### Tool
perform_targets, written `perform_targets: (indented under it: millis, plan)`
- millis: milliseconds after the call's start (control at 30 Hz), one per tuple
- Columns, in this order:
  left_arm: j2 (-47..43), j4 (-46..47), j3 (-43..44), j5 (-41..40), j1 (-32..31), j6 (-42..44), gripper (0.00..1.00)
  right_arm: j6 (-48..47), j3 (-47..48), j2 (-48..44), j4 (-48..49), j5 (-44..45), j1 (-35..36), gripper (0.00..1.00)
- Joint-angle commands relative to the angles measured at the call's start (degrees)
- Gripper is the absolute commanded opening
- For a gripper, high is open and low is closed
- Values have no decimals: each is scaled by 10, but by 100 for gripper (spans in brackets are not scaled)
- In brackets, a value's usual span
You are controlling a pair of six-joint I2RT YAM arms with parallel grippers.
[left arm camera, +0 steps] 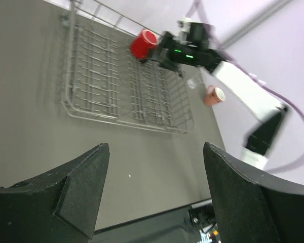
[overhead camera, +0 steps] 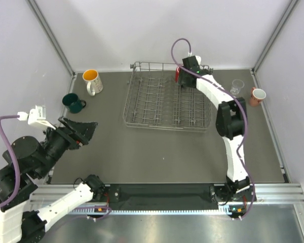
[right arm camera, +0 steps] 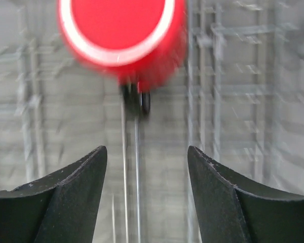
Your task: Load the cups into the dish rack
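Above far right corner of dish rack [overhead camera: 162, 126], right gripper [right arm camera: 146, 152] held spread, nothing clamped; red mug [right arm camera: 121, 35] seated tilted among prongs just ahead, base facing gripper. Left gripper [left arm camera: 156, 149] held apart near dark green mug [overhead camera: 73, 103], likely staged for pickup.

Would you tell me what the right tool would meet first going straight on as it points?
Most likely the red mug, straight ahead at the dish rack; the blur hides depth.

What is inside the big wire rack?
One red mug, tipped sideways at the far end of the dish rack. No other cup shows in it. From above, the right hand covers most of the mug.
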Motion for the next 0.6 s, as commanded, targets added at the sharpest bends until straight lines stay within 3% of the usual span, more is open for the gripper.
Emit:
perform_targets:
  millis: [0,100,267,567]
  plan:
    - [40,-33,32,-65,-1,-10,80,19,-49,-173,-59,-14,14,65]
    - [55,-63,39,-113,-2,-31,81,31,-124,-239,-84,-41,17,65]
    - [69,-59,-9,-123,-3,-82,80,33,-214,-365,-155,-85,45,65]
    - [182,-81,8,-152,-2,-148,77,67,-397,-612,-217,-97,177,66]
